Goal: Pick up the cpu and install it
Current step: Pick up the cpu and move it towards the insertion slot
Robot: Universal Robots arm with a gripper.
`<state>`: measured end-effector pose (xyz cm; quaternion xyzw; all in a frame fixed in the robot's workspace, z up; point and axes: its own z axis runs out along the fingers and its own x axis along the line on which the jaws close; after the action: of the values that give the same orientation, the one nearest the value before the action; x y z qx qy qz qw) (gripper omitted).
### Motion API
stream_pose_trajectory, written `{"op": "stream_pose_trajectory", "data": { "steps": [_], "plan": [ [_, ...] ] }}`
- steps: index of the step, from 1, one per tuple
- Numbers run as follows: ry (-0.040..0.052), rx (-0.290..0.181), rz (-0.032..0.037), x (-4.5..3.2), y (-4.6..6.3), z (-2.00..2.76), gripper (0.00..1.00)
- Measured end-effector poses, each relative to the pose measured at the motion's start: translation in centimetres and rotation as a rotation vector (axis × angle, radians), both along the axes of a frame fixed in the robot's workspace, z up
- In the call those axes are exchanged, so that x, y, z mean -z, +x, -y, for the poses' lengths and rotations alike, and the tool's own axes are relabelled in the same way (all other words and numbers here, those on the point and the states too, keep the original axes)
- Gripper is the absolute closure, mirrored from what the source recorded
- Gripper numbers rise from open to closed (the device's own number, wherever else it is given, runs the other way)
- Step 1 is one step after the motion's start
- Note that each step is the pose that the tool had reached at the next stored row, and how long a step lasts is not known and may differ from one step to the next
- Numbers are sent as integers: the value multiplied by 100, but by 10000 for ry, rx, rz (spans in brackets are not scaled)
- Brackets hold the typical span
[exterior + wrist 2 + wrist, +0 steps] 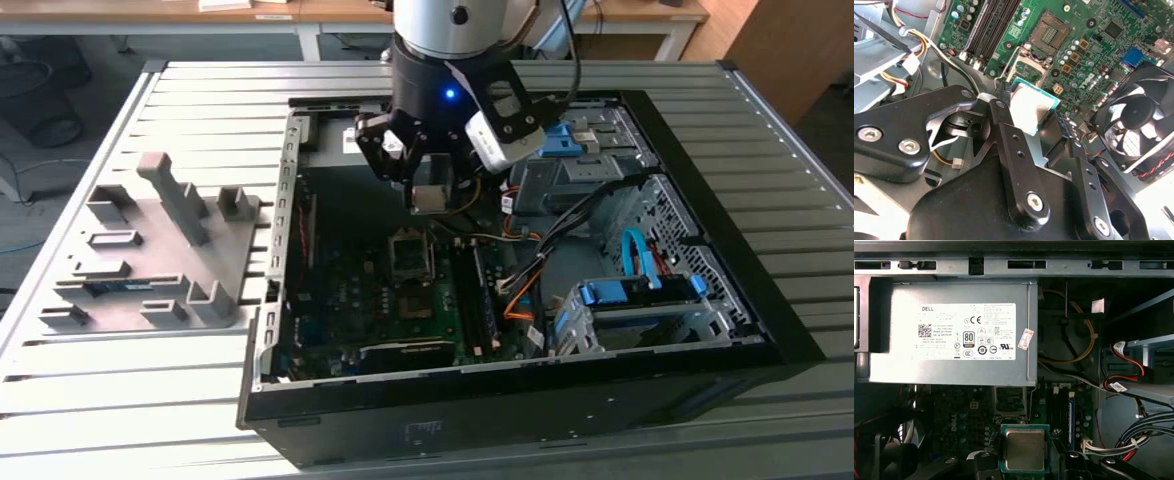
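Observation:
The cpu [1024, 449], a small square chip with a silver-grey metal top and a green rim, sits clamped between my black fingers [985, 462]. My gripper [427, 200] is shut on it and hangs inside the open computer case, above the motherboard. The open socket [411, 256] lies just below and slightly nearer the case front than the chip. In the second wrist view the cpu [1031, 107] is tilted between the fingertips of the gripper [1033, 117], with the socket [1049, 34] and its raised metal frame beyond it. The socket [1010, 402] also appears past the chip in the first wrist view.
A big grey power supply box with a white label [954, 335] fills the case's far end. Memory slots [994, 25] run beside the socket, and a black fan [1136, 125] is close by. Cable bundles and a drive cage [641, 290] are at the exterior view's right; a grey parts fixture [147, 260] stands outside, left.

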<state>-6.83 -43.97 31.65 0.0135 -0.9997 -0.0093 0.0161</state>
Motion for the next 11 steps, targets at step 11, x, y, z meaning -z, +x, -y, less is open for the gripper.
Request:
{"op": "stream_pose_trajectory", "data": {
  "steps": [11],
  "plan": [
    [0,0,0,78,0,13,53]
  ]
}}
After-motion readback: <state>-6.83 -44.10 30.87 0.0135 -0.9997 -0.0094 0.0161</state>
